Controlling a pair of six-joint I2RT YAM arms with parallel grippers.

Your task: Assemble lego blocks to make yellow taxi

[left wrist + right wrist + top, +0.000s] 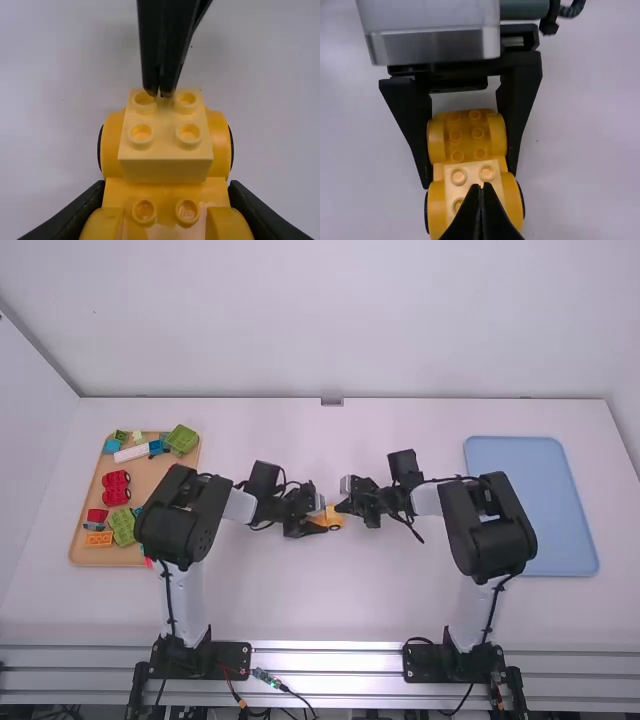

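Gripping round-sided, studded yellow car (165,192): left tool (324,518). Right tool (341,508): closed, tapered, black.

The place looked like a robotics lab or similar test station. A left arm (183,600) and a right arm (472,615) stood at a white table (320,605), with metal rails (330,661) along its near edge and cables (268,678) between their bases. Plain white walls (330,330) rose behind it.
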